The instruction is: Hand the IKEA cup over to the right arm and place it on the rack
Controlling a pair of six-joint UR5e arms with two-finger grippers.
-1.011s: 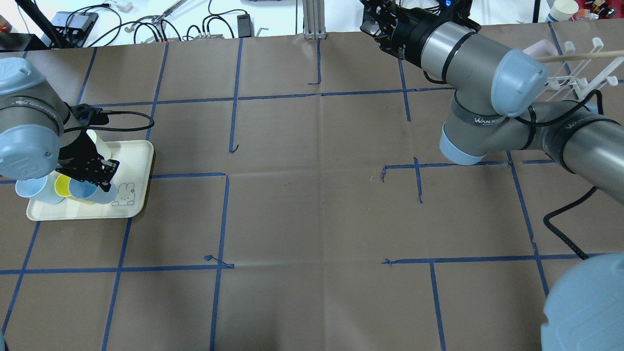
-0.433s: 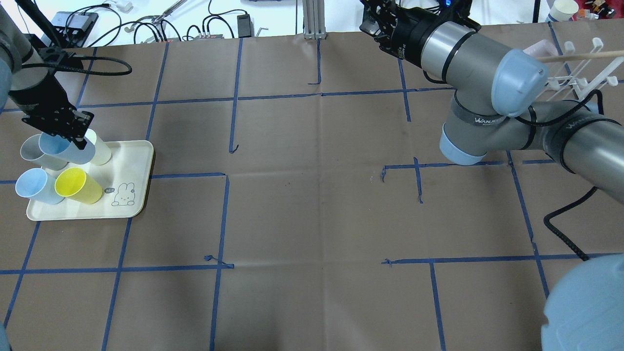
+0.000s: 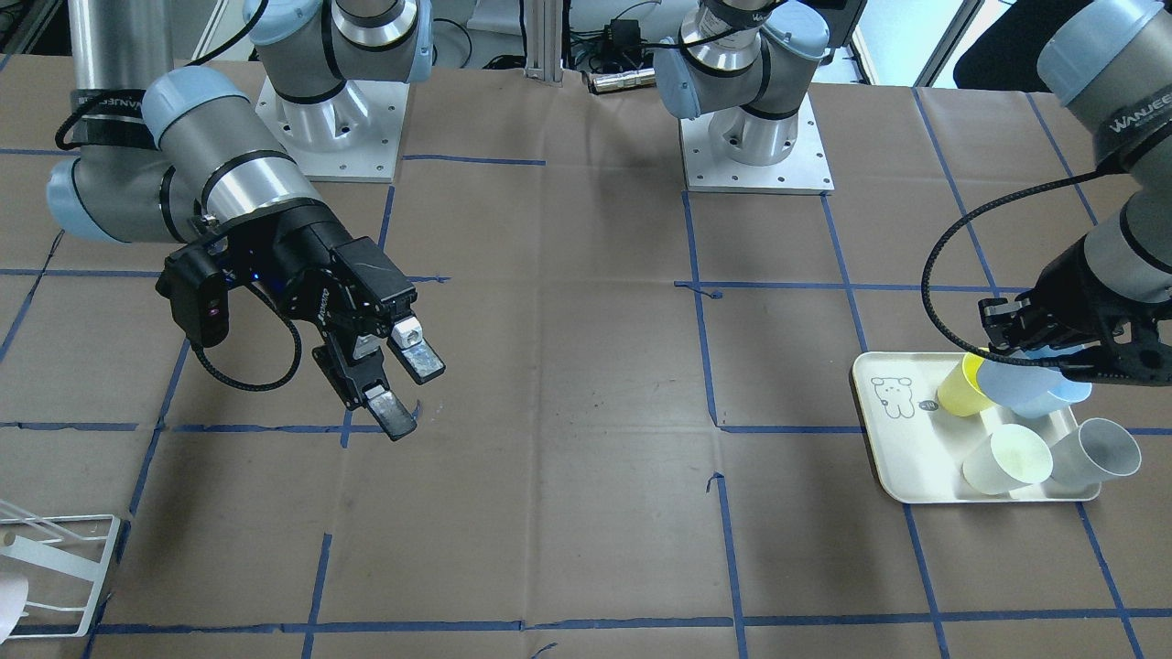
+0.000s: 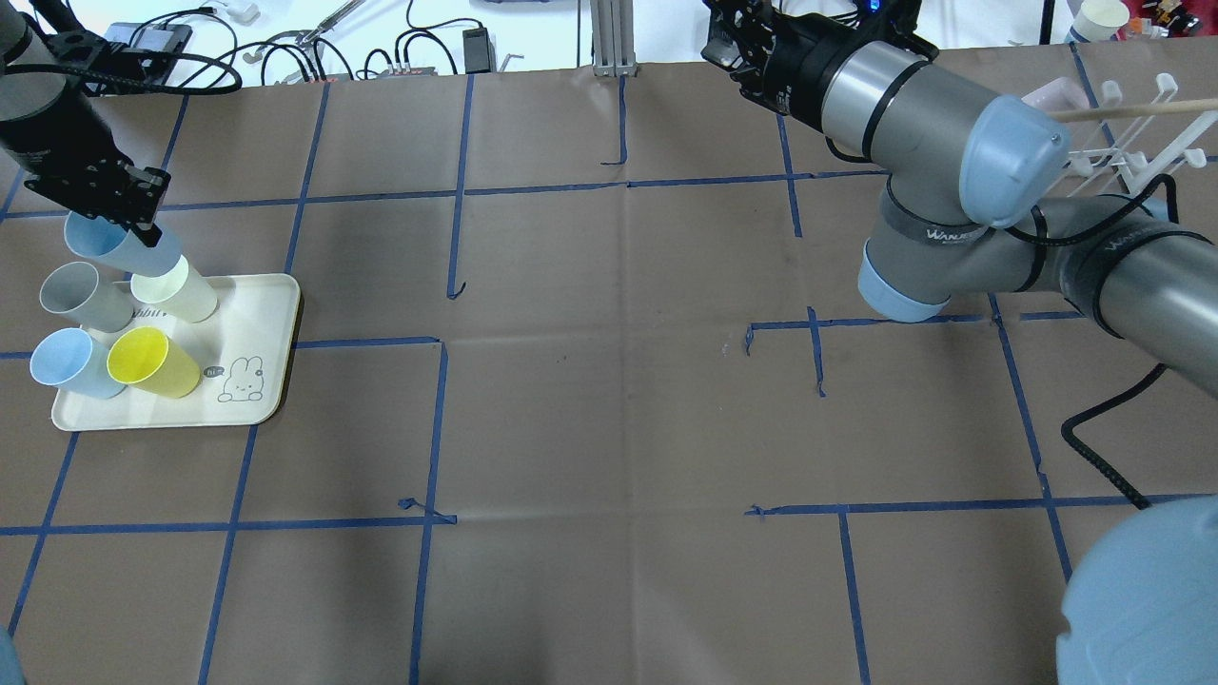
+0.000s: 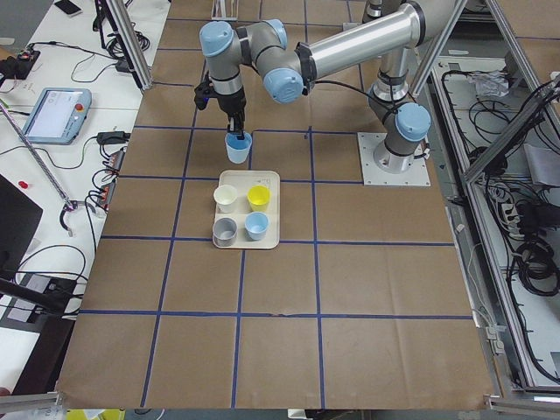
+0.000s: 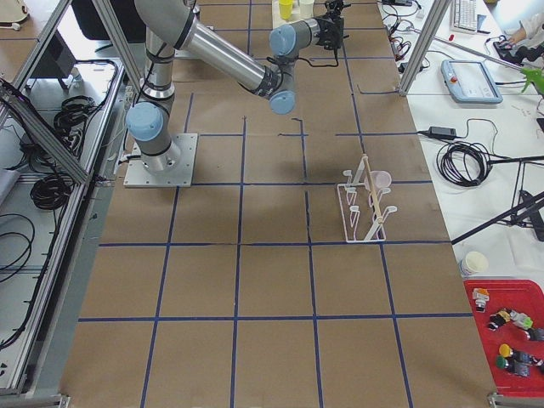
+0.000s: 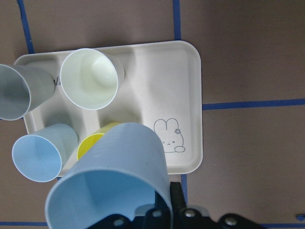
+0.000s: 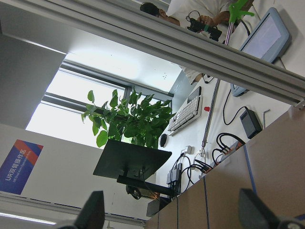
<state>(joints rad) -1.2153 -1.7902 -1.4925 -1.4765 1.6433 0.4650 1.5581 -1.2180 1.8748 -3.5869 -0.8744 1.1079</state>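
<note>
Handover in its opening stage, by the look of it. First the left claw (image 4: 133, 221): clamped on the light blue IKEA cup (image 4: 119, 249), apparently pinching the wall at the rim, with the cup tilted and hanging in the air under the fingertips. Makes sense as a hold: leaves most of the cup's body free for a second claw to take.

Beneath and just beside that claw, a cream tray (image 4: 271, 314) with a rabbit drawing, resting on the desk (image 4: 618, 381). Holds four more cups, all upright and empty: a grey cup (image 4: 76, 295) and a pale cream cup (image 4: 171, 293) on the side nearer the claw, a second blue cup (image 4: 67, 366) and a yellow cup (image 4: 147, 363) on the side farther from it. Grouped close; touching or just apart, hard to tell.

Across the desk, well apart from the left claw, the right claw (image 3: 406, 389): fingers spread, nothing between them, hovering above the paper and pointing roughly level, probably ready to receive.

Beyond the right claw, on its outer side and well apart from it, the white wire rack (image 6: 365, 208), standing upright on the desk. Carries a pink cup (image 6: 382, 179) near its top; other pegs seemingly bare, so room for the blue one.
</note>
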